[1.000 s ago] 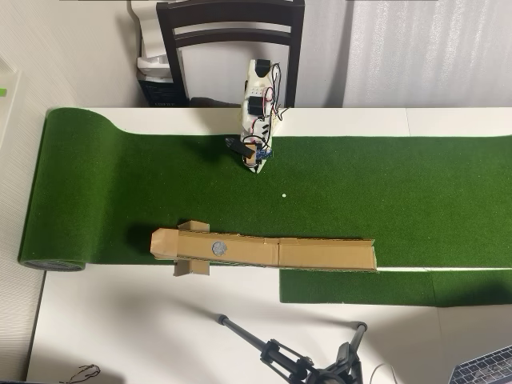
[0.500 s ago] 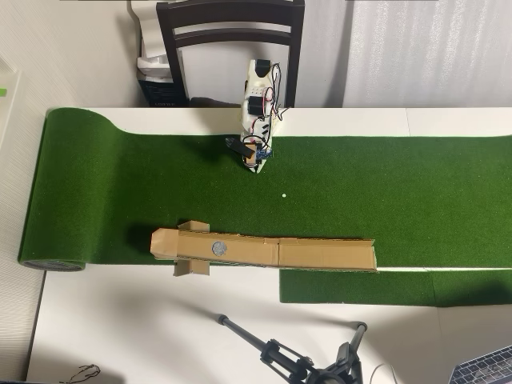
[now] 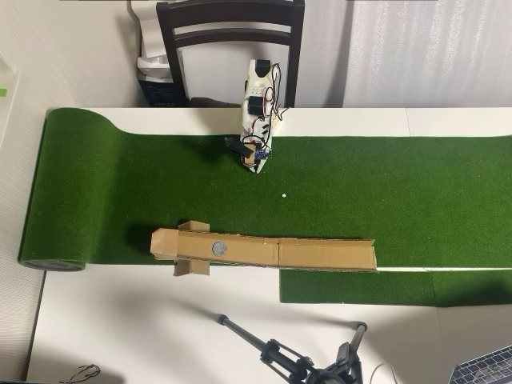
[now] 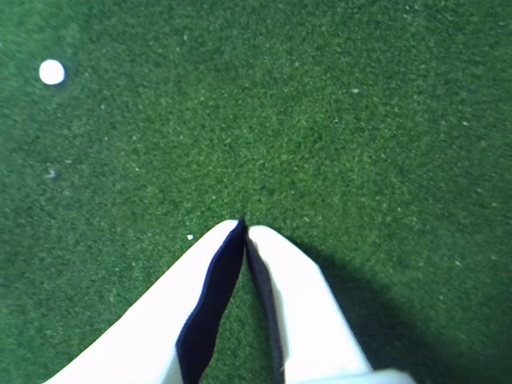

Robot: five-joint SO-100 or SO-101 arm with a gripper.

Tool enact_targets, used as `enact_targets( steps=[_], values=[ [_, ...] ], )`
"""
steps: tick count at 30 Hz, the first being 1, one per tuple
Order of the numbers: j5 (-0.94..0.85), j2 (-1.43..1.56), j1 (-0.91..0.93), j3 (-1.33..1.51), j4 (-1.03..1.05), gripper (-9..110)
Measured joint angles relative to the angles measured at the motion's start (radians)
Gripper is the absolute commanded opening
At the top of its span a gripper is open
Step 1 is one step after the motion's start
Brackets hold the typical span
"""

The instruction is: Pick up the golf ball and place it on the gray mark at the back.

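No golf ball shows in either view. The gray mark (image 3: 218, 248) is a small round disc on a long brown cardboard strip (image 3: 320, 254) at the near edge of the green turf. My gripper (image 3: 254, 166) hangs over the turf near the arm's base, well apart from the mark. In the wrist view my gripper (image 4: 243, 227) is shut, its two white fingers (image 4: 288, 288) meeting at the tips with nothing between them, pointing at bare turf.
A tiny white dot (image 3: 283, 194) (image 4: 52, 72) lies on the green mat (image 3: 400, 192), between gripper and cardboard. A dark chair (image 3: 230, 32) stands behind the arm. A black tripod (image 3: 296, 364) lies on the white table at the front.
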Motion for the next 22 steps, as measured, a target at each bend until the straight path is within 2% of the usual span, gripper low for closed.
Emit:
enact_targets(
  steps=[22],
  values=[
    [0.000,-0.009,0.000,0.000,-0.008,0]
  ],
)
